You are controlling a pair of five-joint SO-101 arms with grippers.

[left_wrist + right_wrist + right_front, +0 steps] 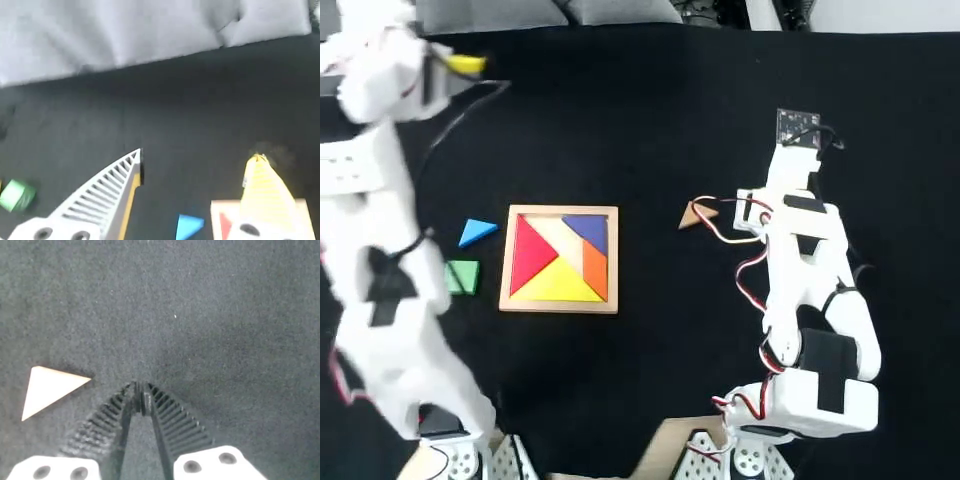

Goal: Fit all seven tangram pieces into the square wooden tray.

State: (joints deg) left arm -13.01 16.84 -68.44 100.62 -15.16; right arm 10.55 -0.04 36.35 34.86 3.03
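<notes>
The square wooden tray [560, 210] holds red [530, 250], yellow [563, 285], orange [595, 268] and blue [586, 230] pieces, with a bare patch between red and blue. Left of the tray a blue triangle [477, 232] and a green piece [462, 276] lie on the cloth. A tan triangle [697, 213] lies to the tray's right. My left gripper [200, 156] hangs open and empty high above the blue triangle [189, 226], the green piece [17, 195] and the tray's corner [222, 206]. My right gripper [139, 390] is shut and empty on the cloth beside the tan triangle [50, 387].
A black cloth [670, 330] covers the table. Grey cushions [125, 30] line its far edge. The raised left arm [380, 250] covers the left edge in the high view, and the right arm [800, 260] stands right of the tan triangle.
</notes>
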